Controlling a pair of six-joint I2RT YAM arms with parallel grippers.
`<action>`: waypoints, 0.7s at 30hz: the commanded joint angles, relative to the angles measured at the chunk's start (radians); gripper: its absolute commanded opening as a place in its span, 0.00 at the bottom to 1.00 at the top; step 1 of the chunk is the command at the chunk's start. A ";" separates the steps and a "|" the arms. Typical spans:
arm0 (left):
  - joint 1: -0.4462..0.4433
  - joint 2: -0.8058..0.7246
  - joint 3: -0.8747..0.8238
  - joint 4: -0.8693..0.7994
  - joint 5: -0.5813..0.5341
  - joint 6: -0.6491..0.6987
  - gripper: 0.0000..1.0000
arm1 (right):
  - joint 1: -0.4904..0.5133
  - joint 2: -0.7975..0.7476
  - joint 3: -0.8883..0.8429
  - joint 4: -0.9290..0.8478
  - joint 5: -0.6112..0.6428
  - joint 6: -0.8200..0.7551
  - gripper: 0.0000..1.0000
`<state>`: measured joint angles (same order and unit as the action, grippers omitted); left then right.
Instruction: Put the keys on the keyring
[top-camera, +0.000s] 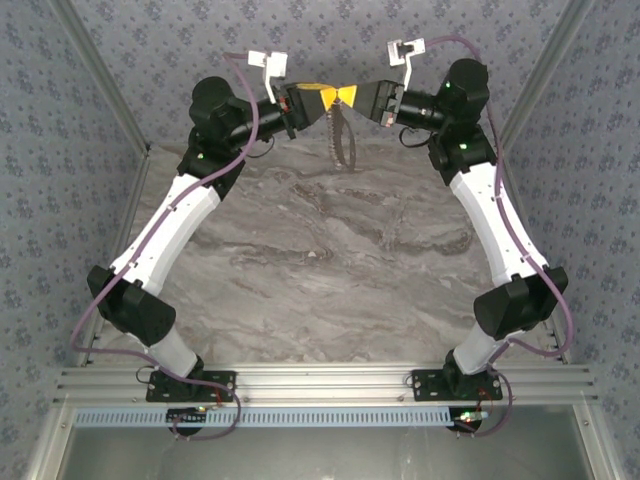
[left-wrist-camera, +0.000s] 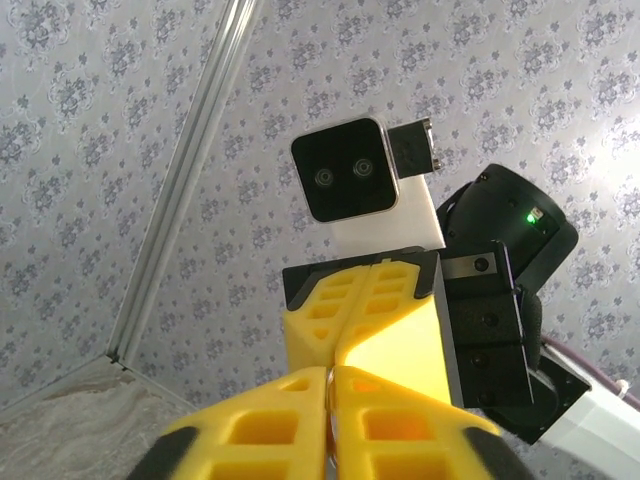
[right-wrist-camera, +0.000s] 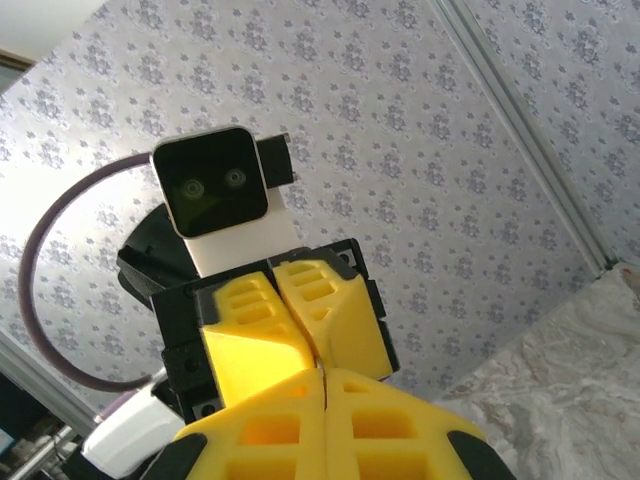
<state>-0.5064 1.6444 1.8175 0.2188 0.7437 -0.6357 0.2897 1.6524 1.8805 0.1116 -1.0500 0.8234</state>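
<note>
Two grippers meet tip to tip above the marble table (top-camera: 300, 260). We see the right gripper clenched and the keyring (top-camera: 343, 140) dangling below; the left gripper is just opening.

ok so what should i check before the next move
1. Keyring hanging above the table: ok.
2. Left gripper just opening: ok.
3. Right gripper closed: ok.
4. Grippers meeting tip to tip: ok.
5. Which gripper actually holds the keyring: cannot tell.
6. Where the red key is: cannot tell.
</note>
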 joint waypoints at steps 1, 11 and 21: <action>-0.003 -0.011 0.069 -0.034 0.030 0.058 0.26 | -0.010 -0.014 0.103 -0.287 0.026 -0.219 0.00; 0.036 0.002 0.175 -0.270 0.133 0.198 0.44 | -0.024 -0.021 0.268 -0.793 0.164 -0.623 0.00; 0.014 0.127 0.379 -0.547 0.262 0.306 0.44 | -0.021 -0.021 0.263 -0.769 0.124 -0.614 0.00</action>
<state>-0.4789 1.7317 2.1380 -0.1963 0.9409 -0.3988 0.2642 1.6447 2.1216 -0.6651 -0.9047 0.2264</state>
